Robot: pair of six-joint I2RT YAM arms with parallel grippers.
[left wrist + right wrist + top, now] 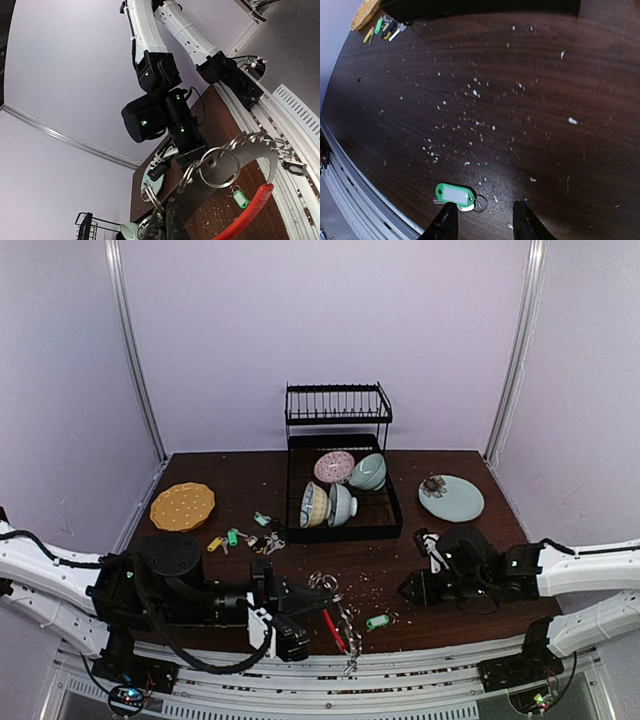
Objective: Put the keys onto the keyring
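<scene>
1. At the near edge of the counter point(230, 475), the left jaws are clamped shut on the keyring point(337, 612), which reaches out past the counter's front edge.
2. In the left wrist view the keyring point(250, 146) rises from the jaws as a wide silver arc. Its red sleeve point(246, 214) runs along the lower side, and small split rings point(218, 167) hang along the metal.
3. A green-tagged key point(377, 621) lies flat on the counter just right of the keyring and apart from it.
4. The right jaws stand partly open and hold nothing. They hover low over the wood just right of that key.
5. In the right wrist view the green-tagged key point(454, 194) lies just in front of one of the fingertips point(446, 220), not between the two.
6. More keys point(245, 538) with green and yellow tags lie clustered left of centre, just behind the left arm.
7. Behind them stand a black dish rack point(340, 415) holding bowls point(340, 502), an orange plate point(182, 506) and a teal plate point(455, 502).
</scene>
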